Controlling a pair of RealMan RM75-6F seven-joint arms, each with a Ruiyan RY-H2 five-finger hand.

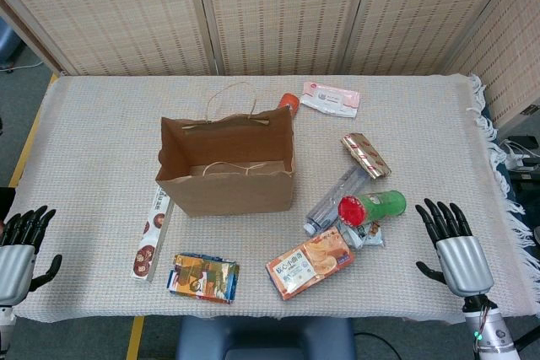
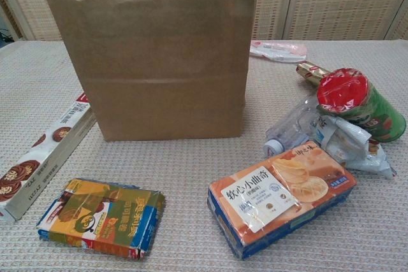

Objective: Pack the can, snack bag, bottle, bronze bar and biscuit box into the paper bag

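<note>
Both hands idle at the desk's near edge: left hand point(image 1: 21, 246) and right hand point(image 1: 456, 246) spread, holding nothing. The paper bag point(image 1: 226, 166) stands open, apparently empty. The can point(image 1: 372, 206), bottle point(image 1: 333, 201) and snack bag point(image 1: 367, 232) lie touching; lifting one risks dragging or rolling its neighbours.

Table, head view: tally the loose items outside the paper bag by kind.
Boxes: 3, long cookie box, orange biscuit box, flat multicoloured box
Cans: 1, green can
Bottles: 1, clear bottle
Bars: 1, bronze bar
Soft packets: 3, snack bag, pink packet, small packet under can
Unclear: 1, orange item behind paper bag
Total: 10
</note>
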